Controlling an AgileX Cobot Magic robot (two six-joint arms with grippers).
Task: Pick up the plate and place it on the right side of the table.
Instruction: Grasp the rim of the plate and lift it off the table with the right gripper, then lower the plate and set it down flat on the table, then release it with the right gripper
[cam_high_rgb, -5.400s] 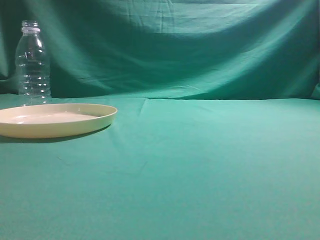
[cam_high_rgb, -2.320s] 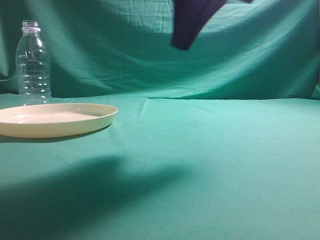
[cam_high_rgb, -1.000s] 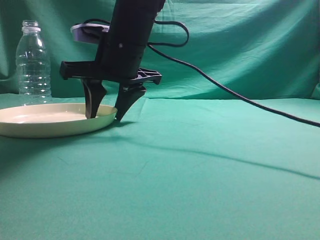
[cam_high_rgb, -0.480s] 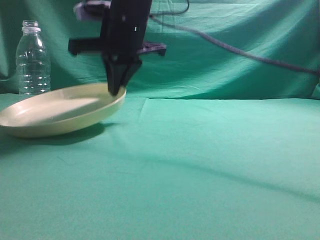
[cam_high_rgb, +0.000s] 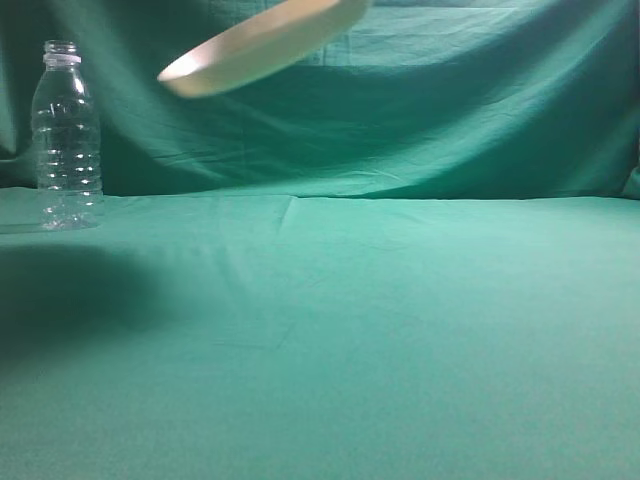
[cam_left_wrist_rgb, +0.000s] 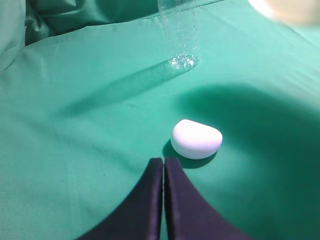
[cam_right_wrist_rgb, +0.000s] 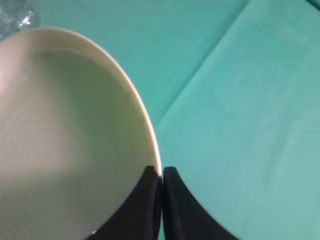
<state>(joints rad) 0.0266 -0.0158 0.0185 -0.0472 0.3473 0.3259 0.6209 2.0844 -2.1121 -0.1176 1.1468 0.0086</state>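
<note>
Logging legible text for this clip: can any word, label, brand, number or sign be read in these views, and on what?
None can be read.
The bottle: clear ribbed plastic, no label showing.
The plate: plain cream, no print.
White rounded object on the table: unmarked.
Both hands: plain black.

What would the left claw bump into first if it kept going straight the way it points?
Probably the white rounded lump just ahead of the shut left gripper, slightly right of its line; depth is unclear, so it might pass over it toward the bottle.
</note>
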